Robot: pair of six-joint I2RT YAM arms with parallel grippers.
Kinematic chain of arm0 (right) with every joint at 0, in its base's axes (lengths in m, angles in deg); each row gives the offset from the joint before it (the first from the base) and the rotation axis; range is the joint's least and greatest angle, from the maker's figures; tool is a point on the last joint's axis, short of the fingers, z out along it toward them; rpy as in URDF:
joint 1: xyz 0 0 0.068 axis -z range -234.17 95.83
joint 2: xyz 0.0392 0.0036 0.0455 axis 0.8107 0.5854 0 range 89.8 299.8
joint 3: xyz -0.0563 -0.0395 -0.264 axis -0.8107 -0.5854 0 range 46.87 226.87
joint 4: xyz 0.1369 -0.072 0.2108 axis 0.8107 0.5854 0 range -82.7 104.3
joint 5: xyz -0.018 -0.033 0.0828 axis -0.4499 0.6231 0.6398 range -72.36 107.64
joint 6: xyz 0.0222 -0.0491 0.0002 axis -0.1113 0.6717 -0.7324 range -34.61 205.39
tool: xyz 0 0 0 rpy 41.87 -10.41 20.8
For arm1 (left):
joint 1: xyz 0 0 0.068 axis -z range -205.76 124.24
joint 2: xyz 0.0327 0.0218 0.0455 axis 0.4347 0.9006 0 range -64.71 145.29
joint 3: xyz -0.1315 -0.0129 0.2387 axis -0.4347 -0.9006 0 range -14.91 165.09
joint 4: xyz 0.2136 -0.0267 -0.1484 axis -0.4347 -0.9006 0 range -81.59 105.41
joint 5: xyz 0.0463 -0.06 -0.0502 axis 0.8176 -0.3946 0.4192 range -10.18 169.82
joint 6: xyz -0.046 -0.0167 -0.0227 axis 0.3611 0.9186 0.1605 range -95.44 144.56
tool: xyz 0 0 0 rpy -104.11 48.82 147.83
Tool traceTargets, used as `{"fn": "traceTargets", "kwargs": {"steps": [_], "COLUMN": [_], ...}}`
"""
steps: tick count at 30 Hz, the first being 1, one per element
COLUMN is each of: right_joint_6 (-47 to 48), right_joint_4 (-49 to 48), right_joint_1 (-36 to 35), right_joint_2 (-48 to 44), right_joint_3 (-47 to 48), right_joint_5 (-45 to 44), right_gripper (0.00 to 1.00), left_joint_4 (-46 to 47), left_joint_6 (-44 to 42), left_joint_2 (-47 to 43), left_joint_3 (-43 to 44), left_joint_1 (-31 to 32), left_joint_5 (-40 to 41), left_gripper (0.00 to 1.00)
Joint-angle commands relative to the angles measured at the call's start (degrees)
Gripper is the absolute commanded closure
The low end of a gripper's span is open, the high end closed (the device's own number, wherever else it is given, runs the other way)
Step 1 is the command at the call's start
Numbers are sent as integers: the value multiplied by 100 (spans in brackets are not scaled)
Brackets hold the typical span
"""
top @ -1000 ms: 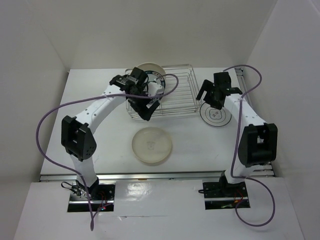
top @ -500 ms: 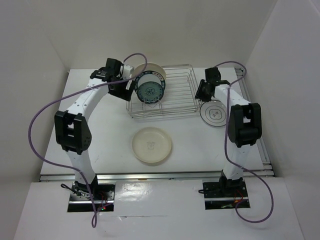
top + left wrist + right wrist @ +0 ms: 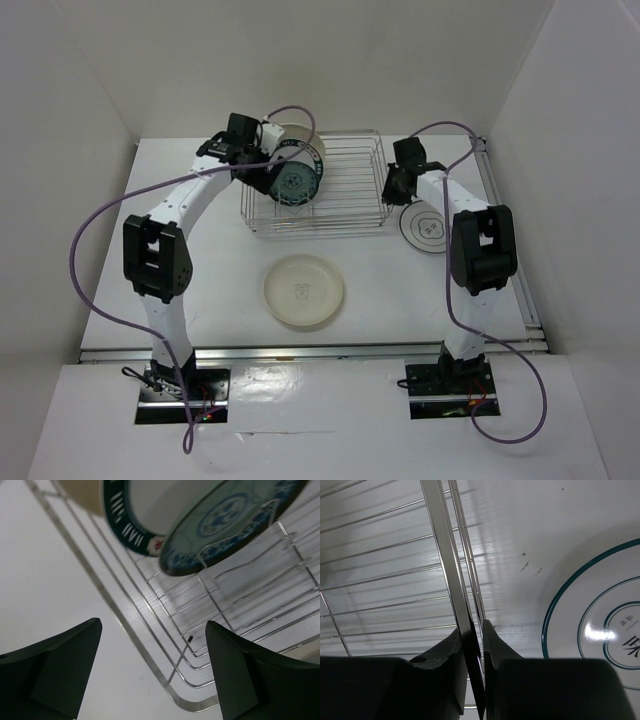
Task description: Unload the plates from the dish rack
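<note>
Clamping right end effector [image 3: 471,632] on dish rack [image 3: 445,555] side rail; left end effector [image 3: 152,655] wide open, empty, beside plates [image 3: 220,525]. Likely stiff, slick, fragile; pinch upper rim.

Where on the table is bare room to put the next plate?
Bare table lies right of the cream plate, in front of the ringed plate, and left of the cream plate. Crowded: the left end of the dish rack, where plates stand.

Upright plates [image 3: 297,182] crowd dish rack [image 3: 348,190] left.
</note>
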Motion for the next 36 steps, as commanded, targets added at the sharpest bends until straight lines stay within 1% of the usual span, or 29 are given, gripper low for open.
{"fn": "traceTargets", "kwargs": {"steps": [1,3,4,5,6,7,8,9,10,12,13,14,16,19,22,25,26,27,28,29,31,34,36], "right_joint_6": [-350,-411,-481,-482,-534,-535,-535,-535,-535,-535,-535,-535,-535,-535,-535,-482,-482,-430,-429,-429,-429,-429,-482], "right_joint_4": [28,29,98,99,186,187,274,327,328,328,275,275,336,407,407,407,407,407,407,407,407,284,284], "right_joint_1": [-126,-126,-126,-126,-126,-126,-178,-179,-179,-231,-231,-231,-231,-231,-231,-231,-231,-231,-231,-231,-231,-231,-231], "right_joint_2": [-302,-302,-302,-302,-250,-250,-250,-250,-250,-311,-311,-311,-311,-258,-206,-153,-153,-153,-153,-153,-153,-153,-153], "right_joint_3": [-37,-37,-37,-37,33,103,104,156,156,95,34,33,120,173,174,174,174,174,174,174,174,121,121], "right_joint_5": [28,29,29,29,29,29,81,82,82,82,82,82,82,30,-23,29,29,29,99,99,222,415,582], "right_gripper": [87,82,80,78,75,72,58,55,54,53,53,53,53,53,53,53,53,53,53,53,53,55,56], "left_joint_4": [522,278,172,58,-56,-153,-206,-207,-120,204,293,294,172,101,249,22,22,74,126,127,-4,-154,-154], "left_joint_6": [-887,-1143,-1143,-1230,-1310,-1310,-1310,-1363,-1363,-1512,-1512,-1512,-1512,-1599,-1671,-1618,-1618,-1531,-1460,-1460,-1408,-1407,-1407], "left_joint_2": [-165,160,309,494,870,1047,1188,1399,1401,1462,1462,1514,1611,1725,1883,2077,2077,2077,1938,1937,1937,1823,1587], "left_joint_3": [314,744,928,1365,1587,1790,1948,2150,2152,2065,2064,2064,2230,2232,2161,2371,2372,2311,2180,2178,2291,2363,2310], "left_joint_1": [459,530,530,530,530,530,530,530,530,530,530,530,530,530,530,530,530,530,530,530,583,583,583], "left_joint_5": [4,-268,-270,-322,-322,-322,-262,-200,-199,-269,-339,-340,-410,-481,-411,-612,-743,-744,-744,-631,-359,-227,-173], "left_gripper": [1,6,8,11,14,16,16,16,16,19,23,32,37,38,38,45,58,65,70,84,100,100,100]}}
